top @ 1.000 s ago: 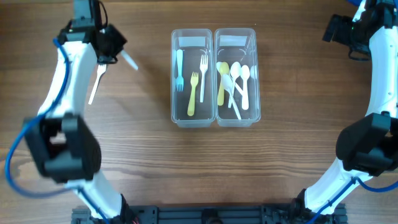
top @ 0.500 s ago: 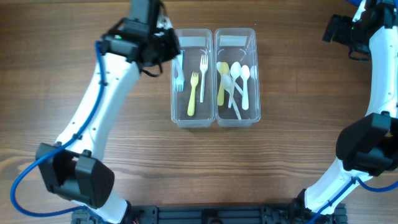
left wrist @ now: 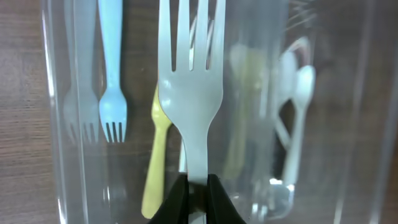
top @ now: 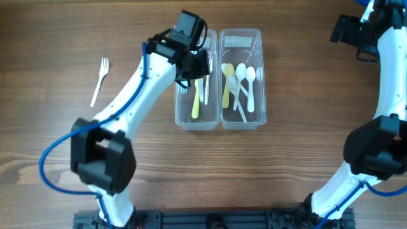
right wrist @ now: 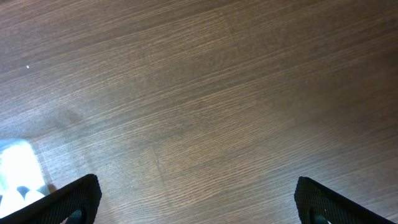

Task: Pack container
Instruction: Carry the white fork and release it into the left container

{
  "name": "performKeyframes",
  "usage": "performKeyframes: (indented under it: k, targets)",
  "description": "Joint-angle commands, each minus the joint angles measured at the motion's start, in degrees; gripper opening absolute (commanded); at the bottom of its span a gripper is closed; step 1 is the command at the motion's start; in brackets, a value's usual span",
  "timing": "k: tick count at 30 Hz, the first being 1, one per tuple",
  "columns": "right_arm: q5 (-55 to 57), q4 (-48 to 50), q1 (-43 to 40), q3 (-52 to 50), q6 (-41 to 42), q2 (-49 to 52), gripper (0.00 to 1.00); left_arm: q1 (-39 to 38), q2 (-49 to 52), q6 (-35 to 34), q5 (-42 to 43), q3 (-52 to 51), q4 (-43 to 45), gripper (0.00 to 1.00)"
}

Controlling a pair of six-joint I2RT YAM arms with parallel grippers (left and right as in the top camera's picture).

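Swinging in from the far left of the table (top: pixel 286 172), your left arm (top: pixel 137 83) has crossed in one second to sit right over the packing. A second ago it was out by the left edge; half a second ago it reached the rim; now it hangs above the fork container (top: pixel 198 125). Beside that, touching, stands the spoon container (top: pixel 241 125), unchanged throughout.

The left gripper (left wrist: pixel 193 190) is pinched tight on the handle of a white fork (left wrist: pixel 189 93), tines pointing away from the wrist camera and lined up along the compartment. I'd judge the carry done and only the lowering and release left for this piece.

Your right gripper (right wrist: pixel 196 190) hasn't budged: fingers spread wide, nothing between them, bare wood below, well apart from both containers.

Under the held fork you can see a blue fork (left wrist: pixel 113 74) and a yellow fork (left wrist: pixel 155 162) already lying inside, with spoons (left wrist: pixel 298 112) blurred through the dividing wall.

One loose white fork (top: pixel 100 78) is out on the wood at left, so there's another trip to make.

No brand, label or writing is readable anywhere.
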Motion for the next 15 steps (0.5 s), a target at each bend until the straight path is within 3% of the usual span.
performKeyframes:
  k: [1,5,6,10,12,15]
  targets:
    - [0.76,0.15,0.28,0.81,-0.31,-0.37,1.0,0.26,3.39,2.1,-2.32,-0.15,-0.07,0.06]
    - [0.76,0.15,0.28,0.81,-0.28,-0.37,1.0,0.26,5.33,2.86,-2.51,-0.15,-0.11,0.05]
    - [0.76,0.17,0.28,0.81,-0.33,-0.37,1.0,0.26,5.64,2.84,-2.51,-0.15,-0.09,0.1]
    - [0.76,0.17,0.28,0.81,-0.33,-0.37,1.0,0.33,5.81,2.84,-2.51,-0.15,-0.09,0.66]
    - [0.76,0.17,0.28,0.81,-0.31,-0.37,1.0,0.33,5.81,2.84,-2.51,-0.15,-0.26,0.71]
    - [0.76,0.17,0.28,0.81,-0.31,-0.37,1.0,0.68,5.2,3.13,-2.56,0.13,-1.51,0.69]
